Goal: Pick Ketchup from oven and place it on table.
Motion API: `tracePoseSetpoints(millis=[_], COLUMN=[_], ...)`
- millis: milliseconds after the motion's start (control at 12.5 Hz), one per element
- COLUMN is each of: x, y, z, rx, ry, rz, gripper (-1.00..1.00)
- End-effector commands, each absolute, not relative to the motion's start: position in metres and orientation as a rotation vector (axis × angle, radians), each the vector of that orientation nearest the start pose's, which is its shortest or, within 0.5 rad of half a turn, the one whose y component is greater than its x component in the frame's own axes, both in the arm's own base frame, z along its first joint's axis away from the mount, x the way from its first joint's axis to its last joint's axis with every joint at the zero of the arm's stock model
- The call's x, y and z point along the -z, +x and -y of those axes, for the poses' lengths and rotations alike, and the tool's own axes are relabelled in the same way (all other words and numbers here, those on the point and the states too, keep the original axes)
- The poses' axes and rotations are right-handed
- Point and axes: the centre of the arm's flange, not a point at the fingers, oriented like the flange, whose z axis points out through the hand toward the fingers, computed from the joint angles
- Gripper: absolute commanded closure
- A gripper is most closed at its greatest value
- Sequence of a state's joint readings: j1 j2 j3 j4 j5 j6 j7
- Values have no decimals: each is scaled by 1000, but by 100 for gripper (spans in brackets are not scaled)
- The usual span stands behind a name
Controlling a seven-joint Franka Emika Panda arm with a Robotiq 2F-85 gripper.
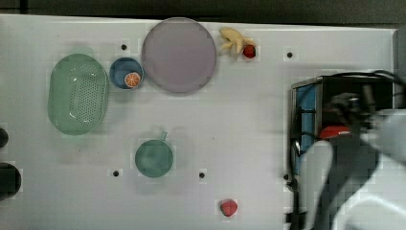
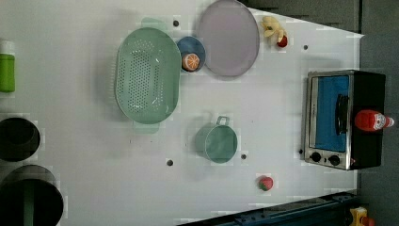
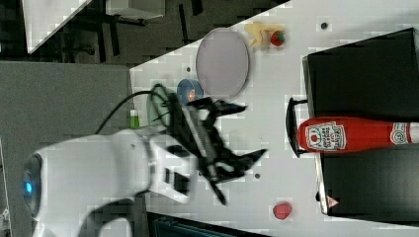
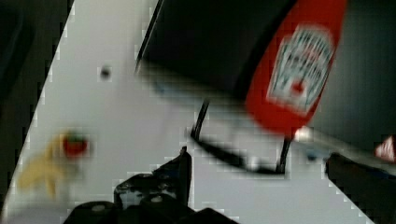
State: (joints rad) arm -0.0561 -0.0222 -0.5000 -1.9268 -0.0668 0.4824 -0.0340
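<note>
The red Ketchup (image 3: 346, 134) bottle, with white label and cap, lies on the black top of the oven (image 3: 365, 79), near the front edge above the door handle (image 3: 291, 128). It also shows as Ketchup (image 2: 371, 120) on the oven (image 2: 329, 117), and as Ketchup (image 1: 333, 132) beside my arm. My gripper (image 3: 249, 131) is open and holds nothing. It hangs above the table (image 3: 276, 74) in front of the oven door, apart from the bottle. In the wrist view the Ketchup (image 4: 299, 70) lies ahead of my spread fingers (image 4: 180, 172).
On the table (image 1: 239, 120) are a green colander (image 1: 77, 93), a blue bowl with an orange slice (image 1: 126, 73), a purple plate (image 1: 179, 54), a yellow toy with a small red one (image 1: 237, 42), a teal cup (image 1: 153, 158) and a red strawberry toy (image 1: 229, 207).
</note>
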Motion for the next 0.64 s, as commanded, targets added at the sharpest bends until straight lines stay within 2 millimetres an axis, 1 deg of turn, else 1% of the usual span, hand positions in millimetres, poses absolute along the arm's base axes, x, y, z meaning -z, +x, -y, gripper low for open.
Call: tracePoseSetpoints(millis=[80, 160, 320, 480, 560, 640], x=[-476, -464, -428, -401, -382, -376], y=[461, 463, 470, 473, 475, 475], z=[363, 369, 380, 385, 385, 385], rx=[209, 192, 140, 84, 41, 28], ry=[-2447, -2398, -2265, -2152, -2168, -2172], rz=[-2037, -2075, -2157, -2281, -2299, -2305], gripper=[-100, -100, -100, -100, -100, -100])
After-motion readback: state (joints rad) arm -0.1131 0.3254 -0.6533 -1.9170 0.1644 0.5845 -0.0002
